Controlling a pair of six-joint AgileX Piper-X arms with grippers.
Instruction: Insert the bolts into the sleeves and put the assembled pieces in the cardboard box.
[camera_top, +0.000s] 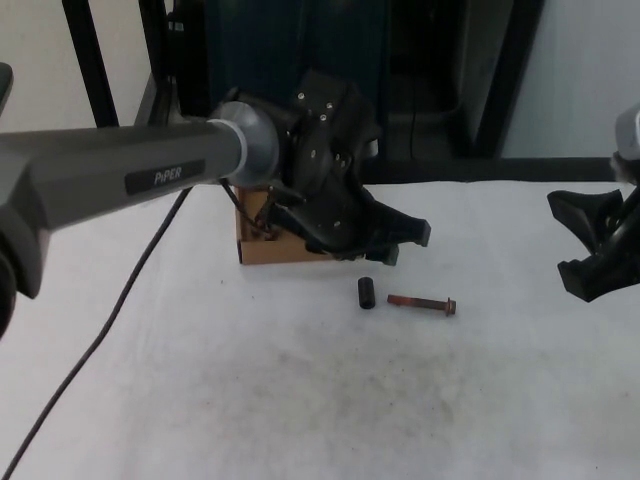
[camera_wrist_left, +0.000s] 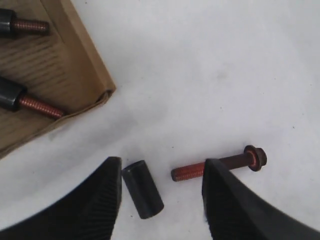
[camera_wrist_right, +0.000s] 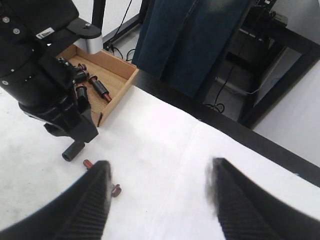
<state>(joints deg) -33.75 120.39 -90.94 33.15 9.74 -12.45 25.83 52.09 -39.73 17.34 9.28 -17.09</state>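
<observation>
A black sleeve (camera_top: 366, 293) and a reddish bolt (camera_top: 421, 301) lie side by side on the white cloth, just in front of the cardboard box (camera_top: 262, 250). My left gripper (camera_top: 395, 240) hangs open over the box's front corner, above the loose pair. In the left wrist view the sleeve (camera_wrist_left: 143, 188) lies between the open fingers (camera_wrist_left: 97, 200), the bolt (camera_wrist_left: 220, 164) partly behind the other finger, and the box (camera_wrist_left: 60, 65) holds assembled pieces (camera_wrist_left: 22, 97). My right gripper (camera_top: 592, 243) stands open at the right edge, empty; its view shows the sleeve (camera_wrist_right: 73, 150), bolt (camera_wrist_right: 115, 190) and box (camera_wrist_right: 112, 67).
A black cable (camera_top: 110, 325) trails across the left of the cloth. The bench's dark back edge (camera_top: 480, 170) runs behind the box. A person in dark trousers (camera_wrist_right: 195, 40) stands beyond the bench. Open cloth lies in front and to the right of the loose parts.
</observation>
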